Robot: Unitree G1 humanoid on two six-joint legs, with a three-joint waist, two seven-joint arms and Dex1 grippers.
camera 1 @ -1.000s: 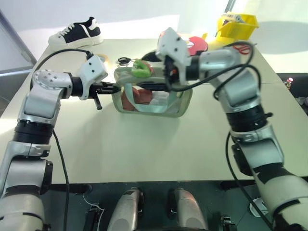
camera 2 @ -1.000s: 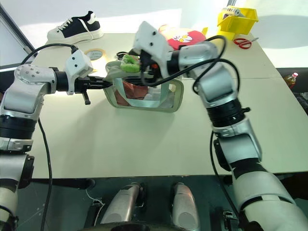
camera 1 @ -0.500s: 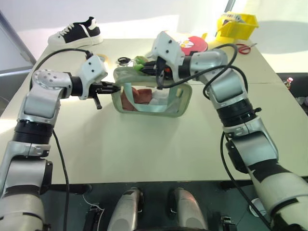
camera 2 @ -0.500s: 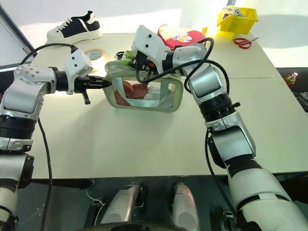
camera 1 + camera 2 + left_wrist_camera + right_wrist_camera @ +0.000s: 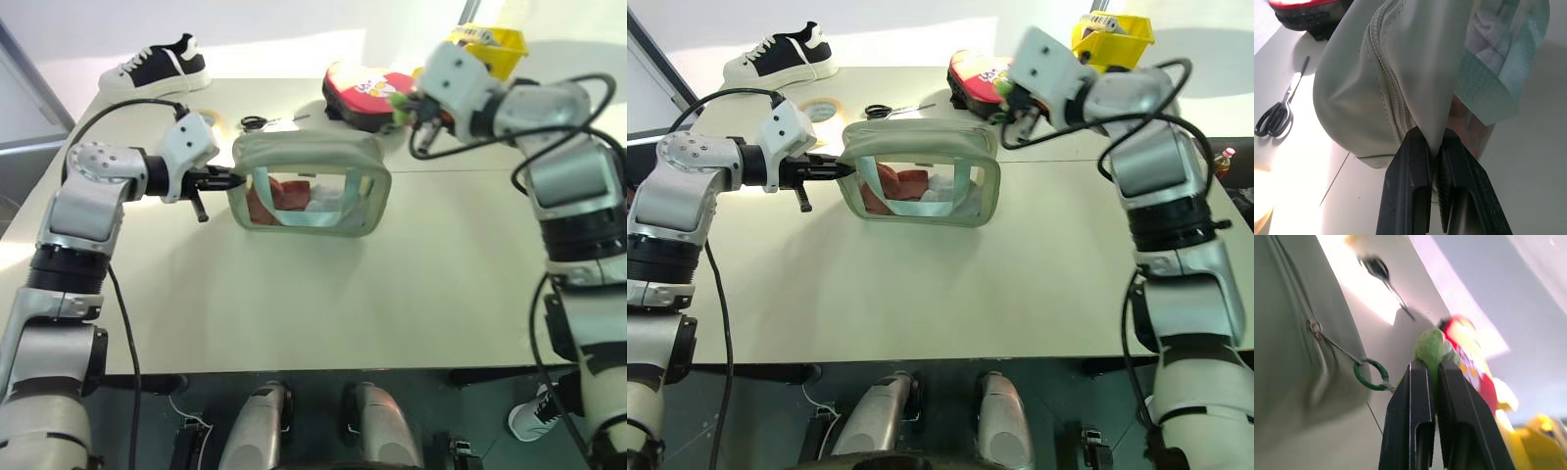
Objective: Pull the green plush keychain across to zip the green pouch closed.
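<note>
With the left gripper (image 5: 235, 179) pinching the green pouch (image 5: 312, 184) end, the right gripper (image 5: 1431, 363) clamps the green plush keychain (image 5: 1431, 348), apparently finishing the zip; release likely follows.

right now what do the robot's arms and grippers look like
Both arms are built of rounded silver-grey shells joined by black bands, with loose black cables looping along them. The left gripper and right gripper each end in two flat black fingers with recessed slots, behind a boxy pale-grey wrist housing.
</note>
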